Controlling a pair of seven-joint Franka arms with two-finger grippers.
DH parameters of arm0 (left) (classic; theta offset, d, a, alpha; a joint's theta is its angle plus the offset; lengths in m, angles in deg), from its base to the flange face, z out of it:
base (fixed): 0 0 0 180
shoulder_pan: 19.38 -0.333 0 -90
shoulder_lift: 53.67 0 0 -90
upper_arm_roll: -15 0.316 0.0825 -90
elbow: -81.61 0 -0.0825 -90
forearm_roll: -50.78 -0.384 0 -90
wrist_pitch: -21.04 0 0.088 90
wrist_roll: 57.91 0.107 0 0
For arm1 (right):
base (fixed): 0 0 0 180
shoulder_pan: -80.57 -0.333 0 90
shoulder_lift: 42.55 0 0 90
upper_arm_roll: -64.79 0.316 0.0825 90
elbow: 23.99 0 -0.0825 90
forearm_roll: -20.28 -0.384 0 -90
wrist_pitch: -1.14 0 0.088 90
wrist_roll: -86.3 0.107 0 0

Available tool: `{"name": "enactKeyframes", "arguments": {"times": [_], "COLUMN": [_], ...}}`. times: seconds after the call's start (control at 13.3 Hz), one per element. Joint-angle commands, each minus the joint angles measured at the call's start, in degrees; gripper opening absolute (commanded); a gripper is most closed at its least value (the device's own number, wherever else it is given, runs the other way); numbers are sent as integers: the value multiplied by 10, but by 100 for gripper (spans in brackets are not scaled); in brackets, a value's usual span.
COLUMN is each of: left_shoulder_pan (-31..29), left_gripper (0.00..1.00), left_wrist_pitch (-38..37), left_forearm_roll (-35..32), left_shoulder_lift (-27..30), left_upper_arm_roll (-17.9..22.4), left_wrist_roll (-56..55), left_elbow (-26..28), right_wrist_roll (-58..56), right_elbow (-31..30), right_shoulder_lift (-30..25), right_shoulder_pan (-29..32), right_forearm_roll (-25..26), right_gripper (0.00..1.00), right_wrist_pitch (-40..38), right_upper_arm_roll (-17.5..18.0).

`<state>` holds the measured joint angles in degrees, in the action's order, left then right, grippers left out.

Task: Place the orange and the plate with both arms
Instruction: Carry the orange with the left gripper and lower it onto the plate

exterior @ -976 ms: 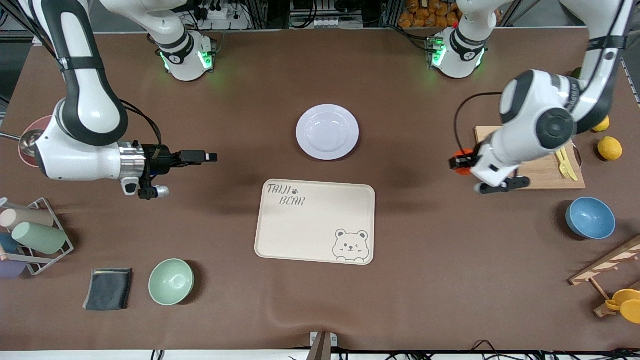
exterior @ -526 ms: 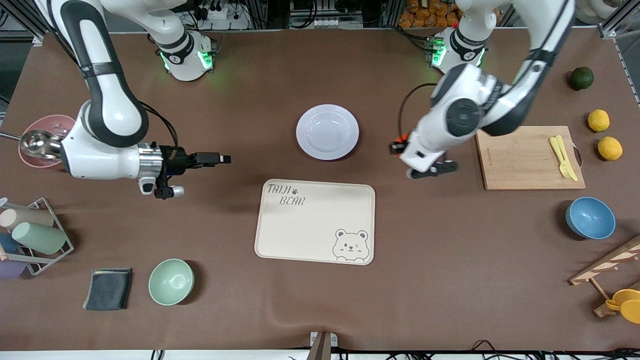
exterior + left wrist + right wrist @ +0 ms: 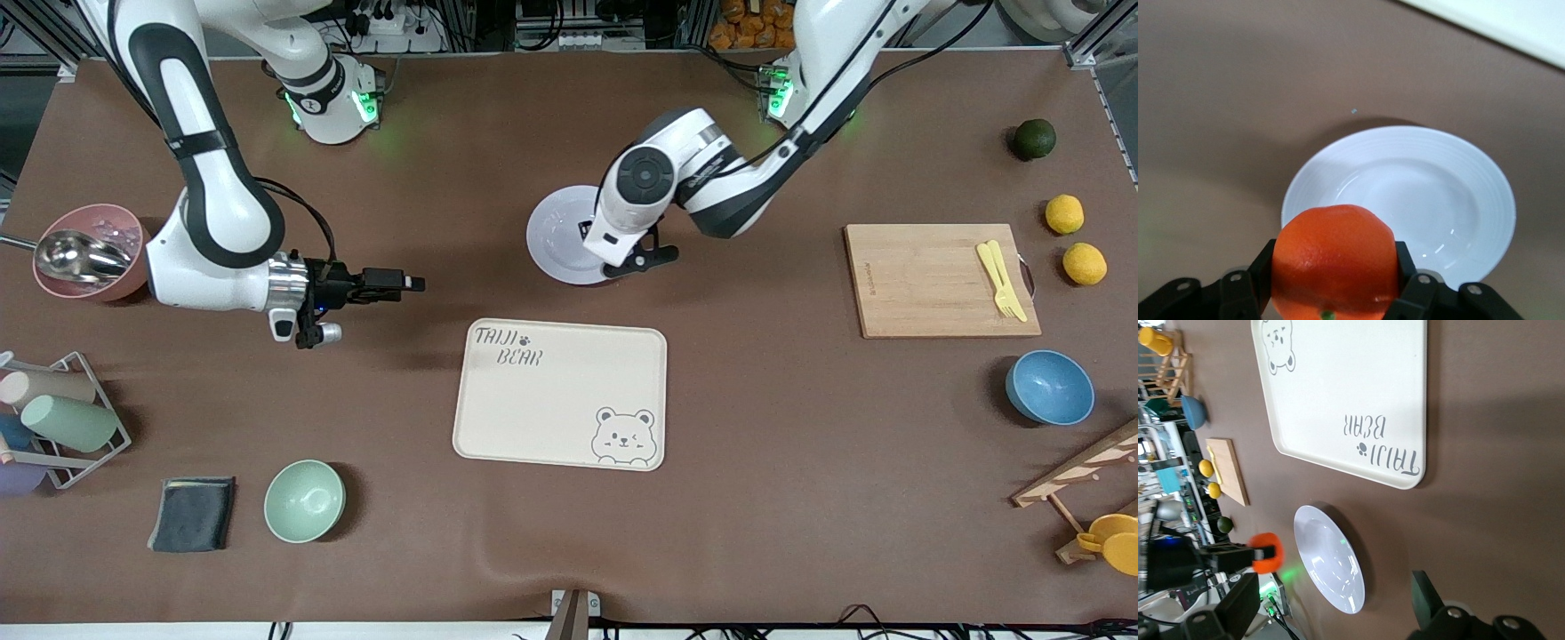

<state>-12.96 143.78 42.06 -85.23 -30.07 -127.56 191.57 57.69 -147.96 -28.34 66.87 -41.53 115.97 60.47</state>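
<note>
Both arms are glossy white with black joint bands and black cables; green lights glow at their bases; black pincer fingers carry small screws

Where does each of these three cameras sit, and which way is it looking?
Front view: high across the table, facing both arms, showing the plate, tray and open right gripper.
Left wrist view: on the left arm, looking down past the left gripper, shut on the orange, over the plate.
Right wrist view: on the right arm, looking low across the table; its open fingers show.
All three share the plate.
</note>
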Motion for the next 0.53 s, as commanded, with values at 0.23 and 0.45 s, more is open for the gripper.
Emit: {"name": "enactKeyframes", "arguments": {"times": [0.23,0.45], "left_shoulder_pan": [113,174], "left_gripper": [9,16], "left_wrist_pitch": [29,52], "left_forearm_roll": [-63,-56], "left_shoulder_lift": [-100,-115], "left_upper_arm_roll": [72,126], "left_wrist_roll": [-96,-109], "left_elbow": [-83,-104], "right_wrist_roll": [-83,-85], "right_elbow": [-42,-52], "right_shoulder_lift": [9,10], "right_shoulder_pan": [-16,-31], "right_forearm_roll": [-70,-92], "right_gripper": [100,100], "right_wrist_pitch": [24,27], "right_upper_arm_roll": [-4,-4]}}
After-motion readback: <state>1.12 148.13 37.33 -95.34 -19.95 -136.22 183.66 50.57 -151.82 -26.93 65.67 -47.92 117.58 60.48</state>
